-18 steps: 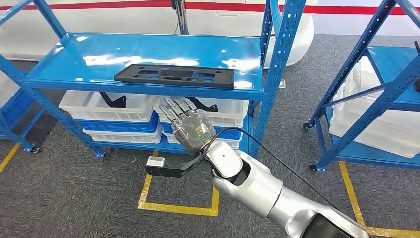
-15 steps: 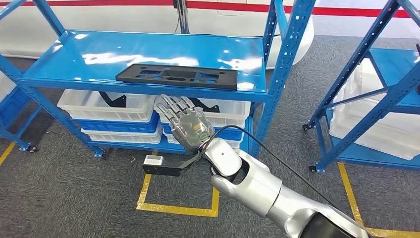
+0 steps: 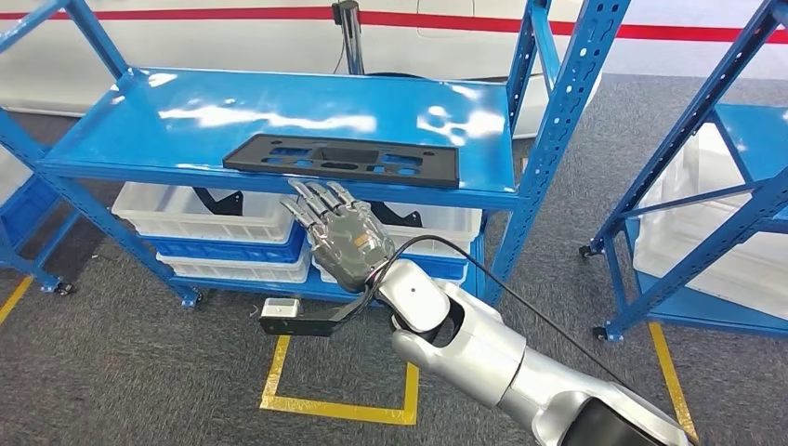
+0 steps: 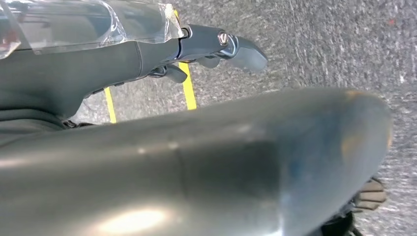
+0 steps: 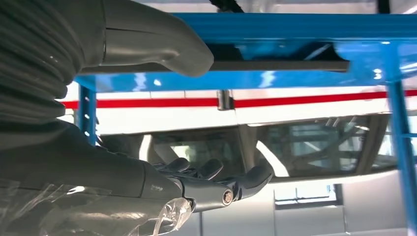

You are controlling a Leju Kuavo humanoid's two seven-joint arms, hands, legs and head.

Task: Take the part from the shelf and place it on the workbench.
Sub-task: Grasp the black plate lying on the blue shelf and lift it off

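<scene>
Reach step, grasp not yet made. My right hand (image 3: 339, 237) is raised in front of the blue shelf (image 3: 139, 111), fingers spread apart and holding nothing, fingertips just below the front lip of the upper deck. The black part (image 3: 342, 160), a flat plate with cut-outs, lies on that deck near its front edge, at 12 o'clock from my hand and apart from it. In the right wrist view the part's dark edge (image 5: 275, 65) shows above the shelf's blue front beam, with my thumb (image 5: 157, 44) near it but not touching.

My left hand (image 4: 216, 46) hangs low over the grey floor; I cannot tell how its fingers stand.

Next move, as I judge it: lift the hand above the lip, go forward over the plate's near edge, then close on it. The plate is thin and flat, so getting fingers under the edge may be awkward.

Count: one black part on the deck. Four white bins (image 3: 200, 212) on the level below, two beside two. A second blue rack (image 3: 706, 167) at 3 o'clock. Surfaces in view: the blue deck and the grey floor.
</scene>
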